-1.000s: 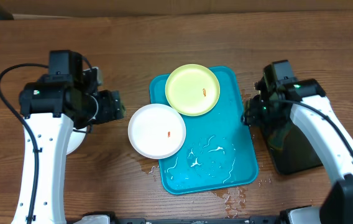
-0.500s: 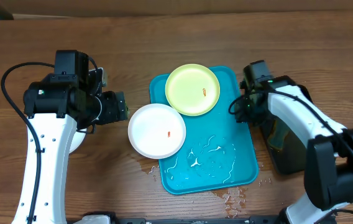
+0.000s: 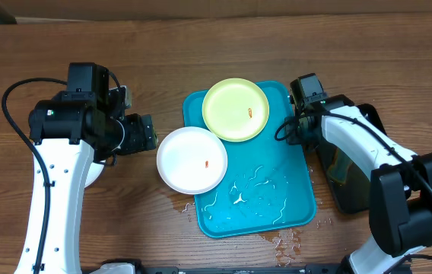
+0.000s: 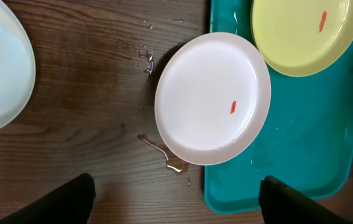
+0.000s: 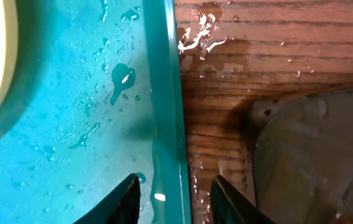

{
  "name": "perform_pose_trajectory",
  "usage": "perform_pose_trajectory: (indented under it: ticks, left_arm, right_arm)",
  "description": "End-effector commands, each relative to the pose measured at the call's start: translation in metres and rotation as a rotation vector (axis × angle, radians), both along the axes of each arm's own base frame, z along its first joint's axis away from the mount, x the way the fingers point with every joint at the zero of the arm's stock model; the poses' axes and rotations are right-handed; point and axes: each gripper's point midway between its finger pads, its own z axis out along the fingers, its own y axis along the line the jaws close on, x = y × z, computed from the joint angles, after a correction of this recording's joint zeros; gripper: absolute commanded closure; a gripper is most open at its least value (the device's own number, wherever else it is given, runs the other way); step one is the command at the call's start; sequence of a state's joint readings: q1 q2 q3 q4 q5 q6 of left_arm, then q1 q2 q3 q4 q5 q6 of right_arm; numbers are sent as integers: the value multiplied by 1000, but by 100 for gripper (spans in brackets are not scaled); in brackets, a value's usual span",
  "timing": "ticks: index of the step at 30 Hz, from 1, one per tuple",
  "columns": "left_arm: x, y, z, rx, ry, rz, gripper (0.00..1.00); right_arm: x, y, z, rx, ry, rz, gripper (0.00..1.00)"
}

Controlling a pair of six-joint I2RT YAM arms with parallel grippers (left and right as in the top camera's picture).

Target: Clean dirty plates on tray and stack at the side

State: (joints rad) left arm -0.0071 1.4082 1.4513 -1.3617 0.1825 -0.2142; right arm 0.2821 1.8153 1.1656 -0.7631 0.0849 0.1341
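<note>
My right gripper (image 5: pixel 173 198) is apart, one finger on each side of the tray (image 5: pixel 164 93) rim. My left gripper (image 4: pixel 176 202), also apart, hovers beside the white plate (image 4: pixel 212 98), which overhangs the tray edge.

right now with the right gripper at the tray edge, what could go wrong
1. The right gripper is open astride the rim of the tray; closing and pulling there would likely drag the tray.
2. The white plate overhangs the tray's left rim onto the table, so a tray shift could tip or slide it.
3. Water streaks the tray and table, so a grip there may slip.
</note>
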Motion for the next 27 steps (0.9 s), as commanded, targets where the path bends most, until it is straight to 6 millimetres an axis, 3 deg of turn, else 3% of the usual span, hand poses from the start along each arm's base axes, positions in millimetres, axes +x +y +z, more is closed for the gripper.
perform_pose_trajectory:
  ticks: [1, 8, 10, 16, 27]
  left_arm:
    - [1, 1, 3, 5, -8, 16, 15]
    - [1, 1, 3, 4, -7, 17, 15]
    - [1, 1, 3, 4, -5, 17, 15]
    - [-2, 1, 2, 4, 4, 16, 16]
    - [-2, 1, 2, 5, 8, 16, 16]
  right_arm:
    - [-8, -3, -10, -4, 11, -9, 63]
    - [-9, -2, -14, 18, 7, -52, 69]
    - [-11, 0, -15, 28, 13, -50, 75]
    - [-18, -2, -30, 34, 10, -71, 71]
    - [-18, 13, -28, 110, 24, -51, 89]
